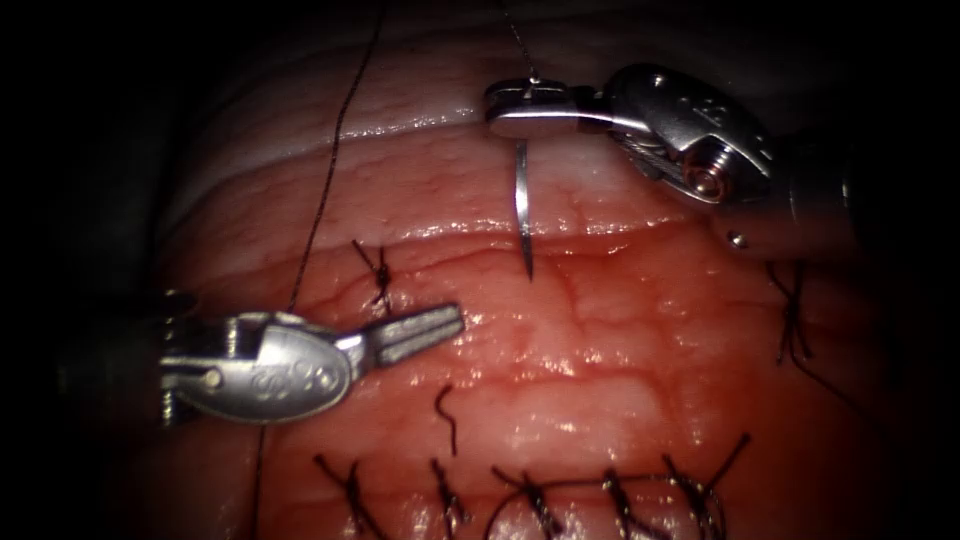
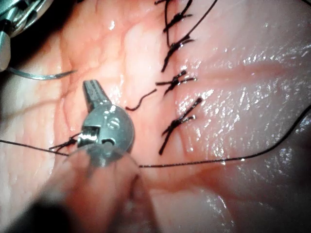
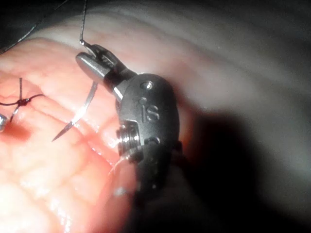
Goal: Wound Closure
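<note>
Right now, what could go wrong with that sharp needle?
The right gripper holds the needle near its thread end, with the tip bare just above the tissue; it might scratch the surface. The thread runs close beside the left gripper, which holds nothing, and might catch on it.

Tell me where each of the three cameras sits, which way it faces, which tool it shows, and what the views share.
Endoscope: above and in front of the tissue; left tool holds nothing, right tool grips the needle near its thread end, tip free of the tissue.
Left wrist: along its shaft at its tool, beside the stitches.
Right wrist: along its shaft at its tool holding the needle.
Shared: the needle.
</note>
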